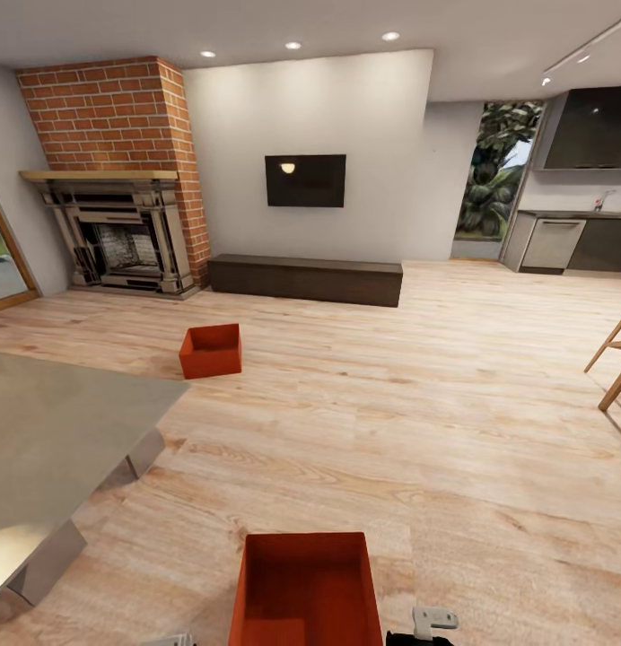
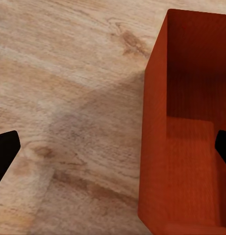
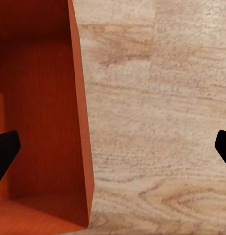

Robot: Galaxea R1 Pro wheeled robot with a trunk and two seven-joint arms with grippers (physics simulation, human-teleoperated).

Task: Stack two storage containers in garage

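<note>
- Looking out from the head view, the living room spreads wide: a brick fireplace (image 1: 122, 179) in the far left corner, a dark wall TV (image 1: 304, 179) on the white wall, and a long low dark bench (image 1: 306, 279) under it on the light wood plank floor (image 1: 418, 422).
- Two storage containers show in that view, both red-orange and open-topped. The near container (image 1: 303, 588) stands on the planks right at the robot's front, at the picture's lower edge; the far container (image 1: 210, 350) sits well apart from it, out toward the fireplace.
- A grey tabletop (image 1: 50, 440) fills the left side of the head view, and two slanted wooden chair legs (image 1: 616, 363) show at the right edge. A kitchen counter (image 1: 575, 240) stands in the far right corner.
- The wrist views give what the head view cannot: the near container's thin walls up close and how each gripper stands to them.
- In the left wrist view, the left gripper (image 2: 113, 154) is spread wide, one dark fingertip over bare planks and the other over the container's (image 2: 188, 147) inside, so its wall lies between the fingers, which grasp nothing.
- In the right wrist view, the right gripper (image 3: 113, 149) is likewise spread and holds nothing: one fingertip is over the container's (image 3: 44, 122) inside, the other over the planks, straddling the opposite wall.
- No finger touches a wall.
</note>
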